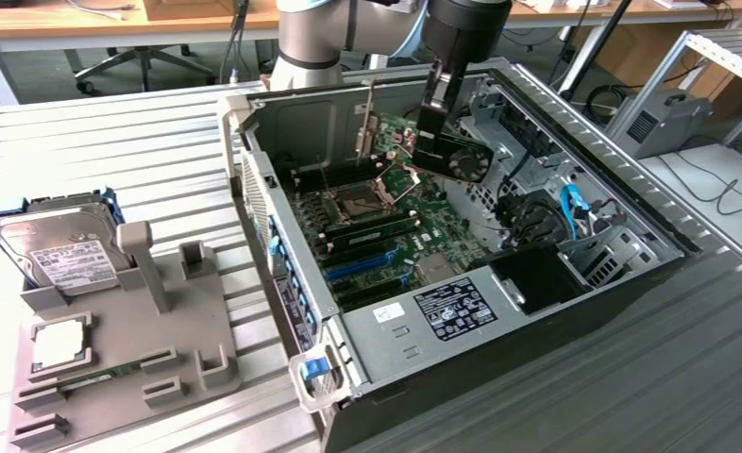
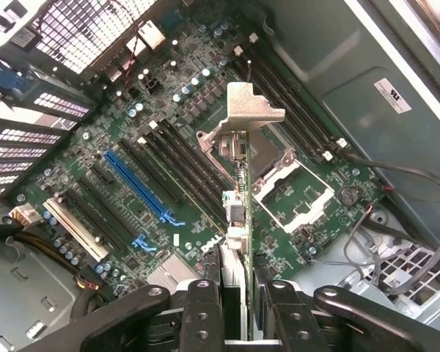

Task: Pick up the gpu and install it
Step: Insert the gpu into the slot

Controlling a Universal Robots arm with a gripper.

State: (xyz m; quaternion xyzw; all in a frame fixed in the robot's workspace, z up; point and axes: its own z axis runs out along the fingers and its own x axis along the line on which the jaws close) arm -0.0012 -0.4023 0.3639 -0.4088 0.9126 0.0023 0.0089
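Exterior view, nearest me: grey tray [image 1: 157, 330] on the slatted surface [image 1: 119, 142], at that view's left. It carried a chip [image 1: 59, 344], a green memory stick [image 1: 94, 380] and, further back, a hard drive [image 1: 57, 250] standing in a blue frame. Beside the tray, to that view's right, lay the open case [image 1: 384, 344], side panel off, with the motherboard [image 1: 384, 226] exposed and the blue slots [image 1: 359, 267] towards the near end. Behind those I saw the CPU socket [image 1: 352, 200]. Over the far half of the board hung the claw [image 1: 430, 130], pinching the gpu [image 1: 453, 156]. The card was tilted, fan face visible, up in the air inside the case opening, not in any slot. The arm [image 1: 308, 38] rose behind the case.

Wrist view, closest first: the claw [image 2: 240, 290] had its black fingers [image 2: 204, 297] clamped on either side of the gpu [image 2: 236, 213], seen edge-on. Its silver bracket [image 2: 249, 110] was at the far end from the claw. Beyond it was the motherboard [image 2: 205, 88], with the card over the CPU socket [image 2: 290, 194] area, at an angle to the slots. The long blue slot [image 2: 136, 183] lay well off to one side, empty.
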